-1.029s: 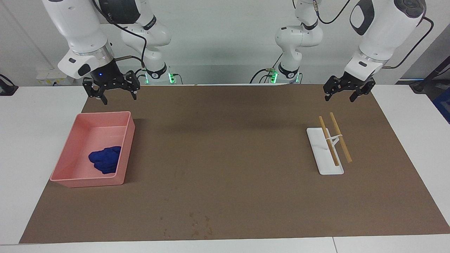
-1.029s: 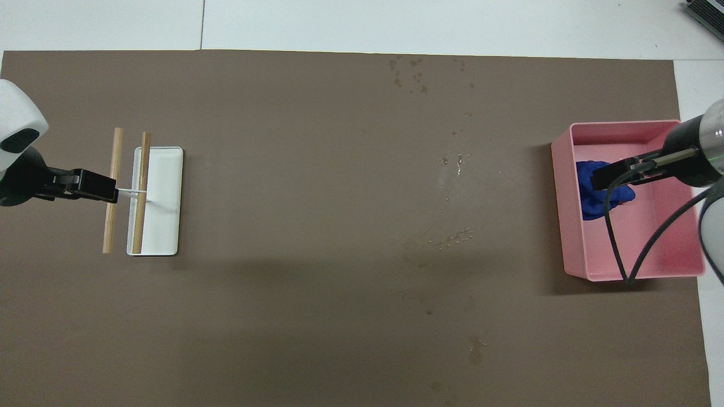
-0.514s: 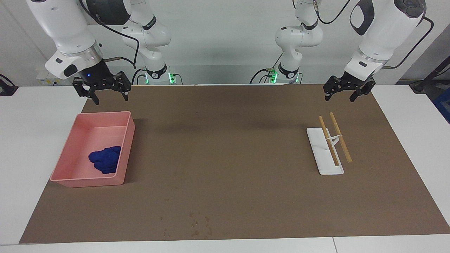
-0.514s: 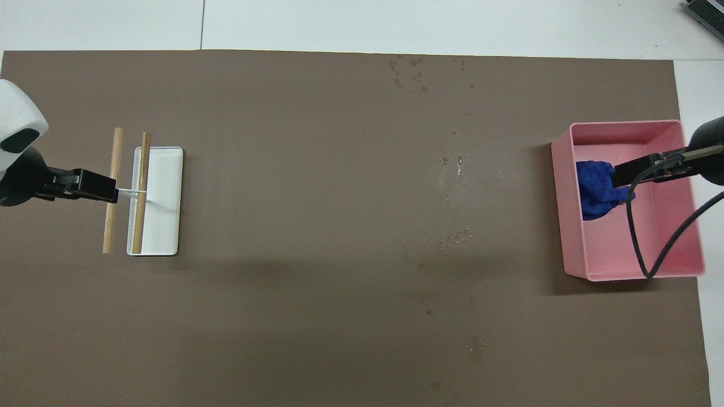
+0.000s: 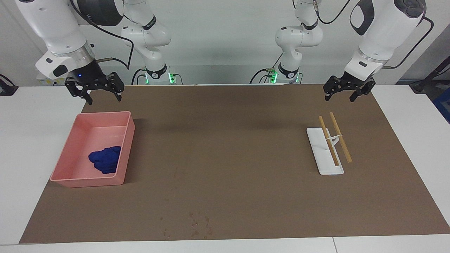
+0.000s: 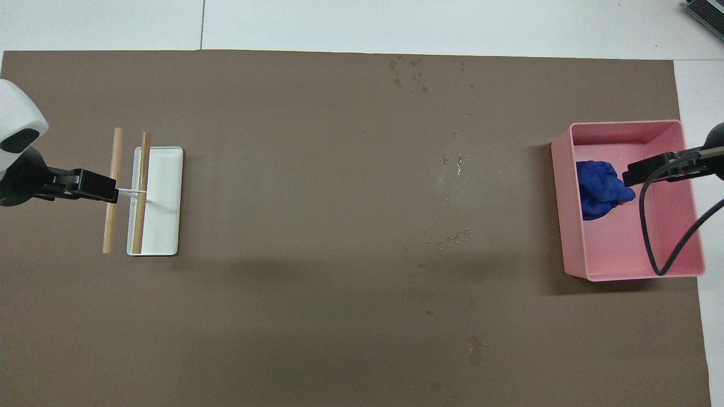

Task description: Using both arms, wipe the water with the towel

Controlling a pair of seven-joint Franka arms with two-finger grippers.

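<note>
Toward the right arm's end of the table, the towel (image 5: 105,160) lies as a lumpy deep-blue wad inside the pink tray (image 5: 127,151). High over the tray's robot-side rim, the right gripper (image 5: 94,92) hangs with fingers spread and empty. Over the mat (image 5: 228,147) above the white rack (image 5: 318,147), the left gripper (image 5: 344,90) waits, likewise open and empty. The water (image 6: 447,220) is a faint streak mid-mat.

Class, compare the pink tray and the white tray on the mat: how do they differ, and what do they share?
The pink tray is deep-walled; the white tray is shallow and flat. The pink tray is larger than the white tray. The pink tray holds a blue towel; the white tray carries a stand with two wooden rods. Both are rectangular and sit on the brown mat.
</note>
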